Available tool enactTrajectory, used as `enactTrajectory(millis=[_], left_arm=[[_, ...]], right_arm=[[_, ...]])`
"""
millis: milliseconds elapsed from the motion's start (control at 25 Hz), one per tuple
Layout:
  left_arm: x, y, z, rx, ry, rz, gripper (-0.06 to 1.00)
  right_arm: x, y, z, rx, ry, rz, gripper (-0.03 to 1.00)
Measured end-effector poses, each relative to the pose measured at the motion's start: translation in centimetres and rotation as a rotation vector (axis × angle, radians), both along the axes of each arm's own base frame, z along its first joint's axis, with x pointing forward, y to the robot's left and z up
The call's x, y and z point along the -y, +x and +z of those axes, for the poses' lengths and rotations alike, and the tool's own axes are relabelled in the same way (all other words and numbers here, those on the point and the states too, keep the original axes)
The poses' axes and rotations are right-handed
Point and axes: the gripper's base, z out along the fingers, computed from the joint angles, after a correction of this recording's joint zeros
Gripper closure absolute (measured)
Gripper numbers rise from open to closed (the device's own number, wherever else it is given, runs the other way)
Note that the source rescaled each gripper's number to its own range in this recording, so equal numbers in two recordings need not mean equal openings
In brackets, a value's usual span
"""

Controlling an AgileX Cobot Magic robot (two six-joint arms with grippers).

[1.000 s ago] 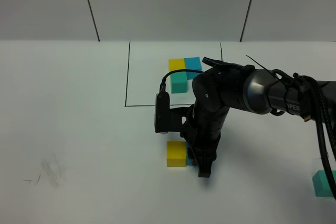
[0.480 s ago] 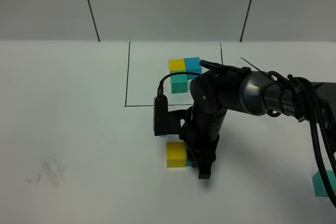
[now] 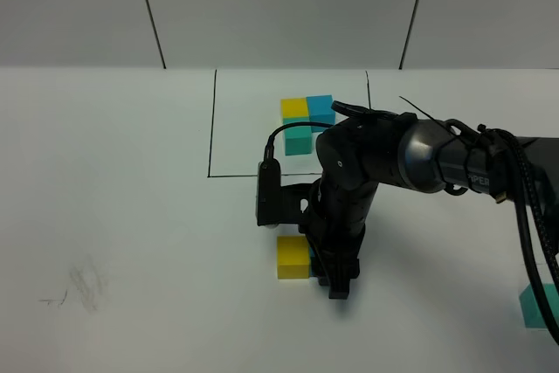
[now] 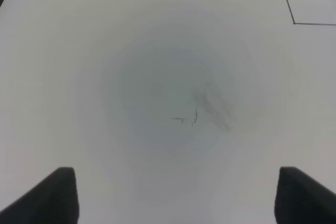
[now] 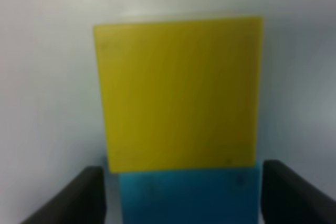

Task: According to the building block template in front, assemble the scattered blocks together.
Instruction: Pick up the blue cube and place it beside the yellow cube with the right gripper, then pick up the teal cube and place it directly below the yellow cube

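The white desk (image 3: 131, 216) carries everything. The right arm (image 3: 410, 159) reaches across its middle and points the right gripper (image 3: 339, 284) straight down. Beyond that gripper, inside a thin black frame, sits the building block template (image 3: 306, 121). It has yellow and blue side by side, and teal-green against the yellow one's near face.

Of the scattered blocks, the yellow cube (image 3: 293, 257) stands just beside the right gripper. The blue cube (image 5: 189, 195) lies between its jaws, flush against the yellow. The jaws are spread a shade wider than the blue cube, with a sliver of desk showing on one side, so I judge it is not pinched.

The teal-green cube (image 3: 539, 306) is well apart from this gripper, on the side away from the yellow cube. The right arm is clearly the nearer one. Being a cube, it has no long axis to line up with. It likely belongs against the yellow cube's near face.

The left gripper (image 4: 178, 187) is spread wide over bare desk, holding nothing.
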Motion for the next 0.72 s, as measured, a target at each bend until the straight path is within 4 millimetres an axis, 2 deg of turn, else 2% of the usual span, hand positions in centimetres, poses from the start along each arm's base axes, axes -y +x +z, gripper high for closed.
enactTrajectory(millis=[120,200,320,480,720], left_arm=[[0.0,0.0,0.0,0.0,0.0,0.0,-0.02],[0.0,0.0,0.0,0.0,0.0,0.0,-0.02],[0.0,0.0,0.0,0.0,0.0,0.0,-0.02],[0.0,0.0,0.0,0.0,0.0,0.0,-0.02],[0.0,0.0,0.0,0.0,0.0,0.0,-0.02]], right_arm=[[0.2,-0.2,1.9,0.017,0.016,-0.057,0.39],[0.5,-0.3,3.4,0.029,0.021,-0.121,0.3],[1.9,-0.5,5.2,0.029,0.043,-0.318,0.24],[6.0,-1.3,7.3,0.07,0.124,-0.646,0.24],[13.5,-4.5,9.4,0.174,0.33,-1.106,0.24]])
